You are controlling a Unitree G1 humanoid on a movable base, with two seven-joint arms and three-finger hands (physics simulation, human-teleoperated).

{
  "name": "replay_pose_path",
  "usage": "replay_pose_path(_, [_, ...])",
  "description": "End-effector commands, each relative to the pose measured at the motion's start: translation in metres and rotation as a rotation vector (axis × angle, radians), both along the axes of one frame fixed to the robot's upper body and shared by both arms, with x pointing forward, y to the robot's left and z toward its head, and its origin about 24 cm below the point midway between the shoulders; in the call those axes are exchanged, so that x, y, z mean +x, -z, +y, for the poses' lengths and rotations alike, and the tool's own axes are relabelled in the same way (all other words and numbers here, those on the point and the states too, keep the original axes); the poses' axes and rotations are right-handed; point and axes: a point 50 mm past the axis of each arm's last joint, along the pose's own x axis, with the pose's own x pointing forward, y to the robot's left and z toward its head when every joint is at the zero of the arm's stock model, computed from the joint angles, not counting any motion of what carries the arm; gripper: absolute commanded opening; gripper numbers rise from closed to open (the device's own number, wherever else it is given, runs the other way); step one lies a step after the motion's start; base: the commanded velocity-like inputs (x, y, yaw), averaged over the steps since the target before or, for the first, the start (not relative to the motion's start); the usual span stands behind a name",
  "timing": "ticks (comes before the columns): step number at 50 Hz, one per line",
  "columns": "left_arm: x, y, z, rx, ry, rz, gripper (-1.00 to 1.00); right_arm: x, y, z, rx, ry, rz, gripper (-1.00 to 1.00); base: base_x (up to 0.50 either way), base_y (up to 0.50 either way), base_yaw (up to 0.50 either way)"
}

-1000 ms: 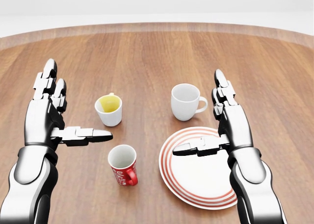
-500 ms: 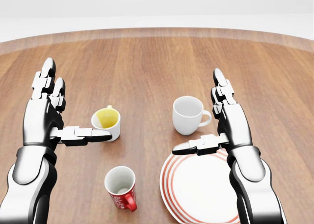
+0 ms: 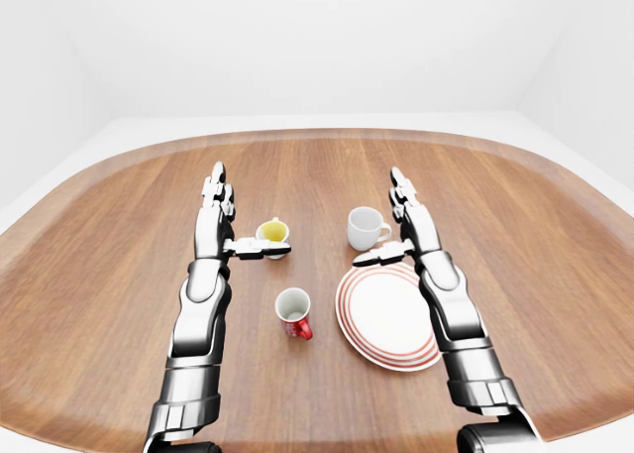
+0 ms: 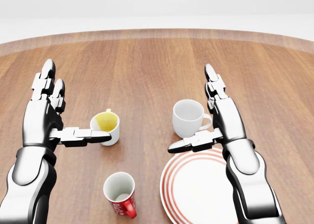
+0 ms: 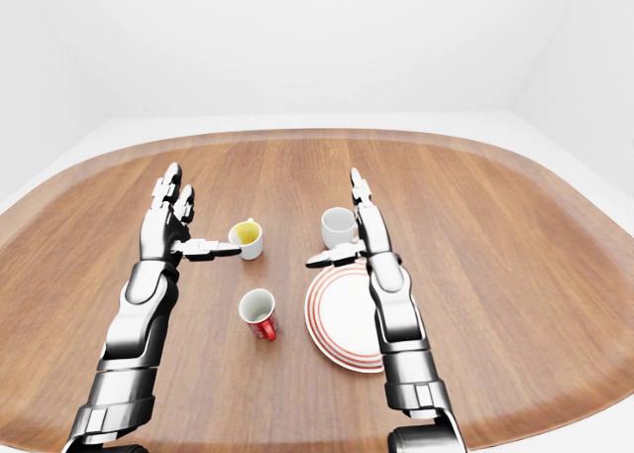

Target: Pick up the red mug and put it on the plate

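Note:
The red mug [image 4: 120,195] stands upright on the wooden table, white inside, handle toward the bottom right, low in the head view. To its right lies the empty white plate [image 4: 196,189] with red rings. My left hand [image 4: 73,104] is open above and left of the mug, thumb pointing right, touching nothing I can make out. My right hand [image 4: 192,110] is open too, hovering over the plate's upper edge, its thumb pointing left. Neither hand holds anything.
A white mug with a yellow inside [image 4: 106,126] stands by my left thumb tip. A plain white mug [image 4: 187,117] sits just above the plate, next to my right hand. The round wooden table [image 3: 317,175] spreads wide, with white floor beyond its edge.
The whole head view has shifted: mugs and plate sit lower in the picture, so the camera moved. My right hand has drifted slightly left and up. Both hands stay open.

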Motion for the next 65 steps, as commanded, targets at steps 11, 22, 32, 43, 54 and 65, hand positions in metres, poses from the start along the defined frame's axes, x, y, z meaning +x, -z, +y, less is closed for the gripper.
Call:
replay_pose_path(11, [0.0, -0.001, 0.001, 0.0, 0.0, -0.005, 1.0, 0.017, -0.006, 0.022, -0.149, -0.104, 0.014, 1.0, 0.0, 0.0, 0.0])
replay_pose_path(22, [0.001, 0.0, 0.001, 0.001, 0.0, 0.001, 1.0, 0.021, -0.003, 0.03, -0.213, -0.141, 0.037, 1.0, 0.0, 0.0, 0.0])
replay_pose_path(32, [0.001, 0.0, 0.001, 0.002, 0.0, 0.0, 1.0, 0.022, 0.001, 0.049, -0.283, -0.214, 0.061, 1.0, 0.0, 0.0, 0.0])
replay_pose_path(43, [0.002, -0.002, 0.001, 0.003, 0.0, -0.004, 1.0, 0.025, 0.012, 0.064, -0.328, -0.256, 0.113, 1.0, 0.0, 0.0, 0.0])
replay_pose_path(54, [0.001, -0.002, 0.001, 0.004, 0.001, -0.007, 1.0, 0.025, 0.018, 0.079, -0.369, -0.301, 0.138, 1.0, 0.0, 0.0, 0.0])
replay_pose_path(65, [0.002, -0.002, 0.001, 0.005, 0.001, -0.003, 1.0, 0.025, 0.03, 0.092, -0.401, -0.334, 0.194, 1.0, 0.0, 0.0, 0.0])
